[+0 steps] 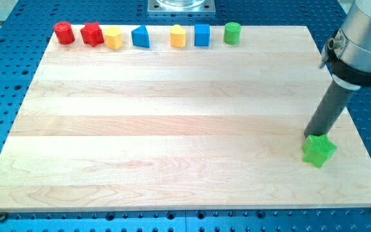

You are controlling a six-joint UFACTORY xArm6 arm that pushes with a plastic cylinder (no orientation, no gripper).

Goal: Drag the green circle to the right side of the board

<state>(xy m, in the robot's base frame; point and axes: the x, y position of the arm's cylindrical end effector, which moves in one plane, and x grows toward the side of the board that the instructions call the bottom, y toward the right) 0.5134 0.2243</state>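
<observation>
Wooden board (172, 129) is lying on blue perforated table; my tip (311, 134), gripperless and grasping nothing, is touching green star (319, 151), while green circle (232, 33) is sitting well apart toward the view's top-left.

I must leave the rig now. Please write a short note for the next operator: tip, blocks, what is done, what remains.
My tip rests against the top of the green star, near the board's right edge.
The green circle stands in the top row, right of the blue square, untouched.
Done: nothing visible for the green circle.
Left: go to the green circle and drag it to the right side.
</observation>
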